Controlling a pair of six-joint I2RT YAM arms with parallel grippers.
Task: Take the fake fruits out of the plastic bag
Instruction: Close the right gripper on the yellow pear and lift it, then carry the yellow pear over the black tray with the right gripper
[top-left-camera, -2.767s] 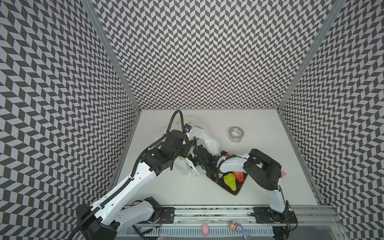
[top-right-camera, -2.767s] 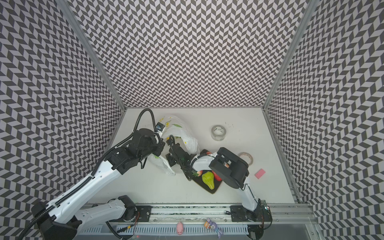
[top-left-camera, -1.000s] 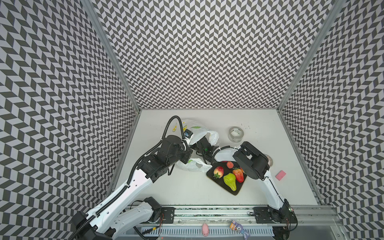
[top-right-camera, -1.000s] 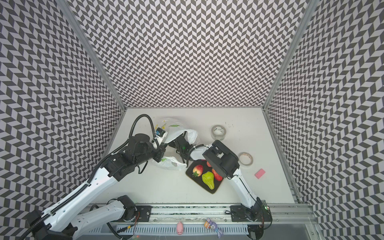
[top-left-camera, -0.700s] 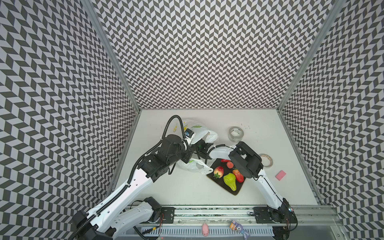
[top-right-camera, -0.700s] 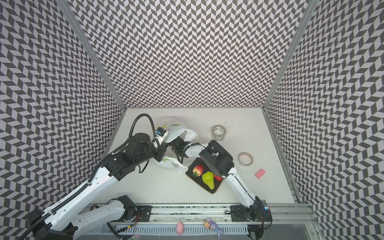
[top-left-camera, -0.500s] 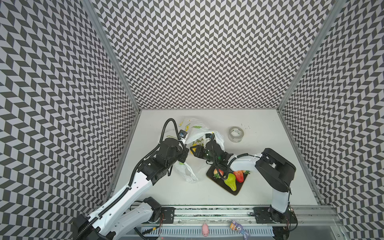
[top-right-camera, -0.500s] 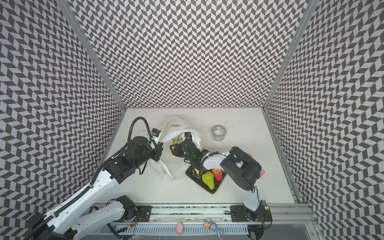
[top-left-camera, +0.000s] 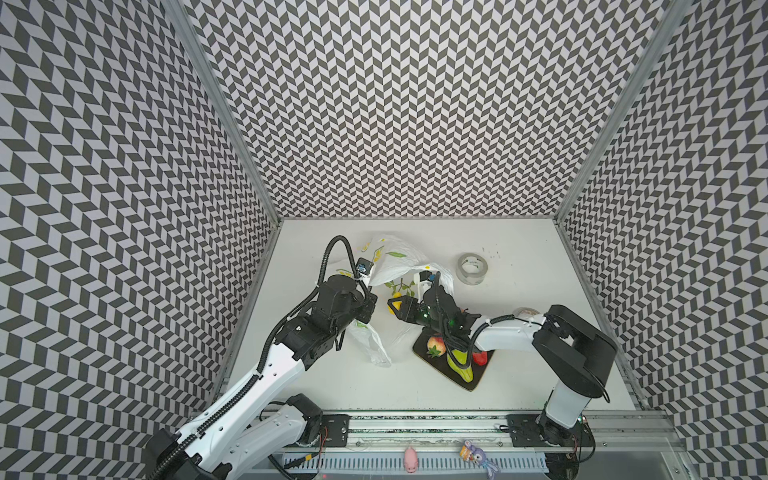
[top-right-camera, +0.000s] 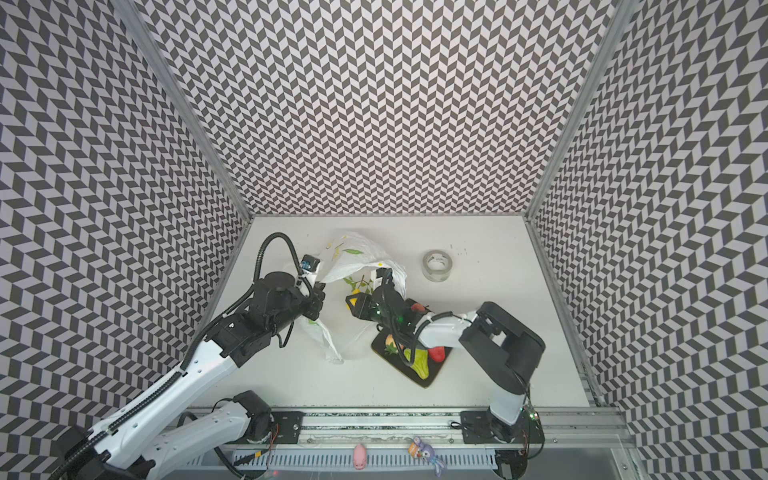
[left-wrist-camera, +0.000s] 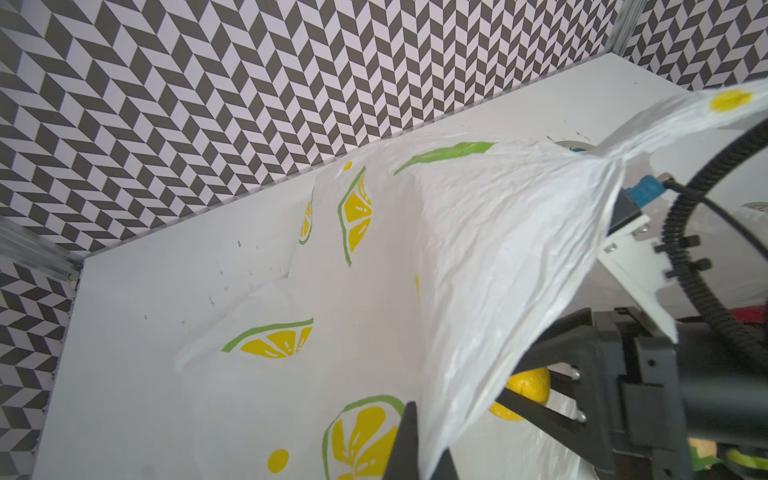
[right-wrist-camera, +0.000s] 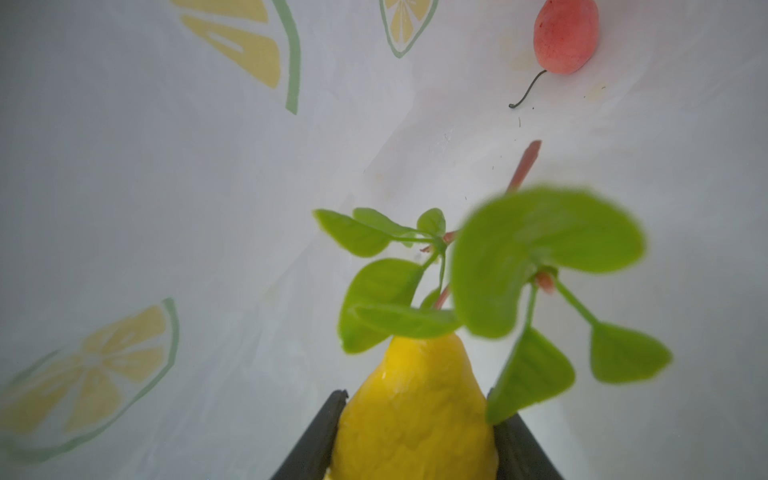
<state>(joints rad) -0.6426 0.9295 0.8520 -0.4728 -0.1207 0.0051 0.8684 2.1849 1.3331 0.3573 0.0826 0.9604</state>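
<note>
The fake fruits are split between two places. In both top views a strawberry, a green pear and a red fruit lie on a dark tray. The plastic bag sits at about eleven o'clock from the tray with its mouth lifted. The left gripper is at the bag's eight o'clock edge. The right gripper is at its six o'clock, at the mouth, with a yellow pear between its jaws. The white table is matt and flat. A tape roll stands at three o'clock from the bag, well apart. Patterned walls close three sides, yet the way to the tray looks free.

In the left wrist view, that gripper's fingertips are pinched together on a fold of film, holding the bag up like a tent.

In the right wrist view, the jaws are clamped on the pear's belly. A green leafy sprig crosses in front of it; I cannot tell whether it is attached. A small pink fruit with a wire stalk lies deeper inside the bag.

The fruits look light, hard and glossy, so probably slippery and best gripped across the widest part. The bag is thin, soft and likely to cling or collapse, so it is best held by its rim.
</note>
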